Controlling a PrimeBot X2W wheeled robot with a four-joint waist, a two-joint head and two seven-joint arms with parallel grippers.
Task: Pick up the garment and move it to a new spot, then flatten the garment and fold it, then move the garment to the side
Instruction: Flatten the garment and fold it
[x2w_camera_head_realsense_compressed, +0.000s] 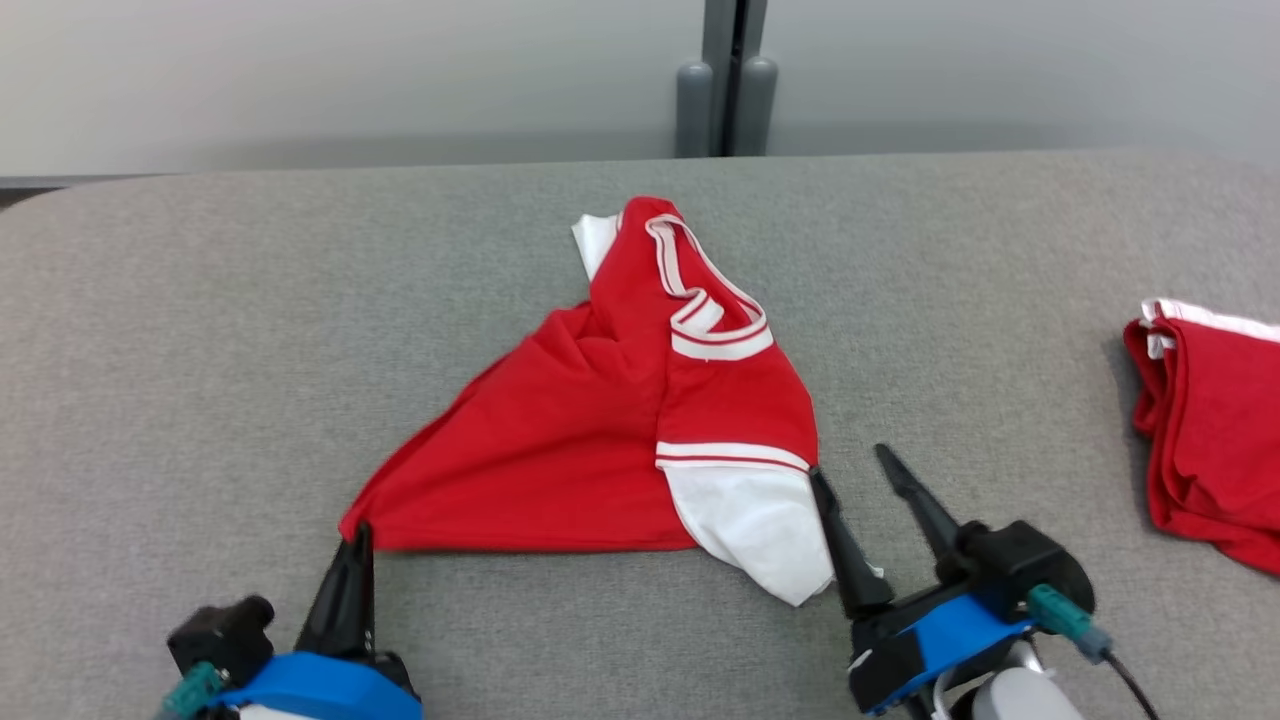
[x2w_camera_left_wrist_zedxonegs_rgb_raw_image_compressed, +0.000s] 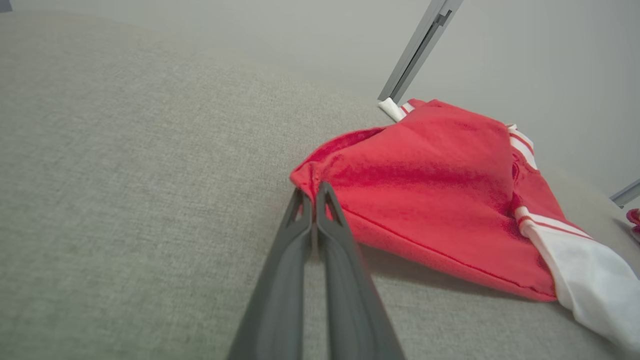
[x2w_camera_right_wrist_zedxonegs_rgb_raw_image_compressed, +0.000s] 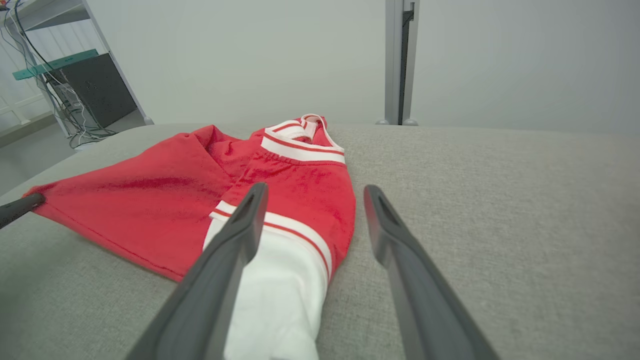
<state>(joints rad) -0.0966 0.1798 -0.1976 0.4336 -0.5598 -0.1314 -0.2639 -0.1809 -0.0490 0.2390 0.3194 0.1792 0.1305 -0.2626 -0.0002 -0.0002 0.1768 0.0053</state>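
A red garment (x2w_camera_head_realsense_compressed: 590, 430) with white sleeves and striped trim lies crumpled on the grey table (x2w_camera_head_realsense_compressed: 200, 300), also seen as the garment (x2w_camera_left_wrist_zedxonegs_rgb_raw_image_compressed: 430, 185) and the garment (x2w_camera_right_wrist_zedxonegs_rgb_raw_image_compressed: 165, 200) in the wrist views. My left gripper (x2w_camera_head_realsense_compressed: 356, 532) is shut on the garment's near left corner, its fingers (x2w_camera_left_wrist_zedxonegs_rgb_raw_image_compressed: 320, 215) pinching the red hem. My right gripper (x2w_camera_head_realsense_compressed: 850, 462) stands open at the garment's right edge, one finger (x2w_camera_right_wrist_zedxonegs_rgb_raw_image_compressed: 240, 225) over the white sleeve (x2w_camera_right_wrist_zedxonegs_rgb_raw_image_compressed: 280, 295) and the other over bare table.
A second red garment (x2w_camera_head_realsense_compressed: 1210, 430) with white trim lies folded at the table's right edge. A grey post (x2w_camera_head_realsense_compressed: 727, 80) stands behind the table's far edge. Shelving with cables (x2w_camera_right_wrist_zedxonegs_rgb_raw_image_compressed: 55, 85) stands off to the left.
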